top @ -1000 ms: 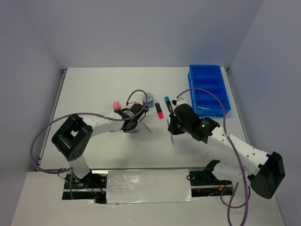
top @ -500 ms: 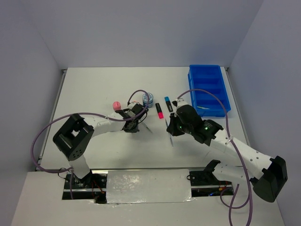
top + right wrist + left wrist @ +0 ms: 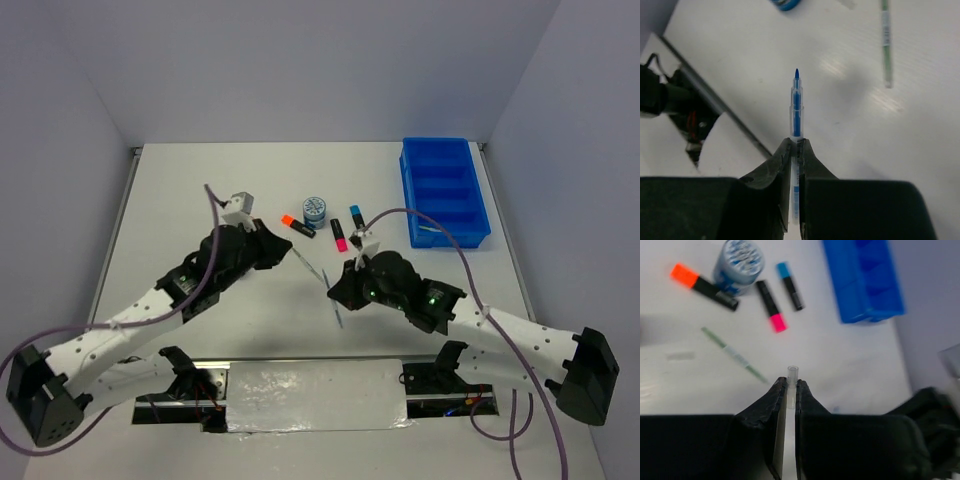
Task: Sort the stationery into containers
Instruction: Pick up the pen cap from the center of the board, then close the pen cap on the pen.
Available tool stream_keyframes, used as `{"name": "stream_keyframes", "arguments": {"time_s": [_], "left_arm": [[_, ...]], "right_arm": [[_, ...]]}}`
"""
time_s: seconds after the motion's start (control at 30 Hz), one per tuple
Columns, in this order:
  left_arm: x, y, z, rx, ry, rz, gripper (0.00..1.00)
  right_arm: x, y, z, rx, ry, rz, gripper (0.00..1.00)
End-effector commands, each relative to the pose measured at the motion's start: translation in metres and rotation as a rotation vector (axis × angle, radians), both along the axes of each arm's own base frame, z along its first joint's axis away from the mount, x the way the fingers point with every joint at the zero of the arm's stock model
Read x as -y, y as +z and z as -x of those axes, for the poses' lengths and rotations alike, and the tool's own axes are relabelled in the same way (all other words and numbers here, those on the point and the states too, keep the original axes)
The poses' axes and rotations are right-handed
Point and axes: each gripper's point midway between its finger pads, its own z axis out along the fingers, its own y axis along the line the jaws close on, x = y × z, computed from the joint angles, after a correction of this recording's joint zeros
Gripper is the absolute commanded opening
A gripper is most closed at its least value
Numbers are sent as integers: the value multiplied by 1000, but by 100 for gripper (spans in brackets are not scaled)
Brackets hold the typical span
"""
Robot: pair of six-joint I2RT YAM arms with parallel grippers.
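My left gripper is shut on a thin clear pen, whose tip sticks out past the fingertips. My right gripper is shut on a blue pen and holds it above the table. A green pen lies on the table between the grippers. Orange, pink and blue highlighters and a round blue-white tub lie beyond it. The blue tray stands at the far right with one pen in its nearest compartment. The pink bottle is hidden.
The same items show in the left wrist view: orange highlighter, tub, pink highlighter, blue highlighter, green pen, tray. The table's near edge with a metal rail lies under my right gripper.
My left arm has swung round and pulled back, carrying the clear pen; the orange highlighter is now uncovered. My right gripper has moved left and nearer with the blue pen.
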Motion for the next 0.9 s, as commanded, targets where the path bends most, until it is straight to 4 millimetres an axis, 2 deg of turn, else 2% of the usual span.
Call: {"name": "stream_keyframes", "arguments": {"time_s": [0.0,0.03,0.07,0.17,0.27,0.47,0.53,0.87], "left_arm": [[20,53,13,149,-91,253,0],[17,63,20,188,-107,299,0],[18,83,24,246,-126,365,0],[19,113,41,329,-200,457,0],[13,131,60,380,-250,527,0],[6,138,71,403,-263,558,0],[5,136,73,397,-267,550,0],[10,126,76,395,-307,518,0]], "right_arm": [[-42,60,7,142,2,-264,0],[-48,64,12,154,3,-283,0],[-58,70,25,165,35,-302,0],[-61,85,22,209,-47,-332,0],[-68,96,30,235,-37,-368,0],[-73,107,34,277,-24,-362,0],[-74,114,35,293,-14,-363,0],[-74,119,34,314,-11,-337,0]]}}
